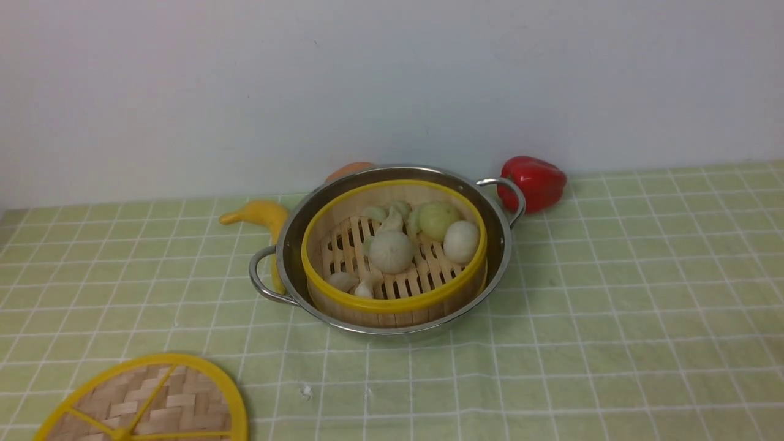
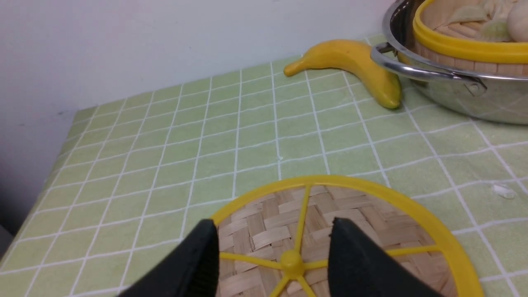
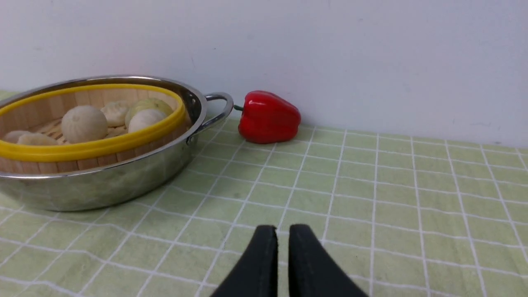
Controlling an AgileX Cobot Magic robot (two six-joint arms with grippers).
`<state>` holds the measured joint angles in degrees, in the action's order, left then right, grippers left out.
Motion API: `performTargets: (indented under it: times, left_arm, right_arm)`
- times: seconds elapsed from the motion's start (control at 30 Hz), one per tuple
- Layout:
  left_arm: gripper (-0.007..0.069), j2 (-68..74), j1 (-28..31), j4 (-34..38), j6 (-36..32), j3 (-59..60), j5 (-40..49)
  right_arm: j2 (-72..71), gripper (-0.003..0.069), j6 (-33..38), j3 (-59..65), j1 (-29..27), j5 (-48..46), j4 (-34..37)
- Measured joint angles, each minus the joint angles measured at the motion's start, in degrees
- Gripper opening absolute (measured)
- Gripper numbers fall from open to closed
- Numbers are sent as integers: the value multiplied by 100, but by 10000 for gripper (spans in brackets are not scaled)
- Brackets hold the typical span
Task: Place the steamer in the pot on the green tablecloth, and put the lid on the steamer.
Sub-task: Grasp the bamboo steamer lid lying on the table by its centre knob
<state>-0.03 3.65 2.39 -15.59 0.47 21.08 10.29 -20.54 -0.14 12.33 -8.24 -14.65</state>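
Left wrist view: the left claw (image 2: 273,225) hangs right over the lid (image 2: 330,214).
Left claw state: part open, with its two black fingers (image 2: 198,260) apart and nothing held.
Knob: the yellow knob (image 2: 292,260) is below and beyond the fingers.
Touching: the fingertips do not touch the weave.
Lid: it lies flat on the green tablecloth (image 2: 165,148), just below this claw. It is round, so it has no long side. One yellow spoke runs straight ahead from the knob.
Pot: the pot (image 2: 416,68) is ahead of the left claw and off to its right, well apart. A banana (image 2: 354,66) lies just beside the pot's near handle.
Steamer: the steamer (image 2: 466,45) is already sitting in the pot, full of buns, with no lid on.
Right claw: the right claw (image 3: 277,231) is narrow, just a thin slit with nothing in it. It is well above bare cloth. The pot is ahead and to its left, and a red pepper (image 3: 268,117) is ahead by the wall.
Nearer arm: the left one, I think, since the lid is right under it.
Next move: the job looks about half done. I think the fingers must reach and close on the knob, then carry the lid ahead and to the right.
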Motion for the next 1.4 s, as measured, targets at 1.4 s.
performTargets:
  times: [1.4]
  left_arm:
    - [344, 0, 0, 0, 5, 0, 0]
  right_arm:
    - [-1004, 170, 8, 66, -219, -1145, 418]
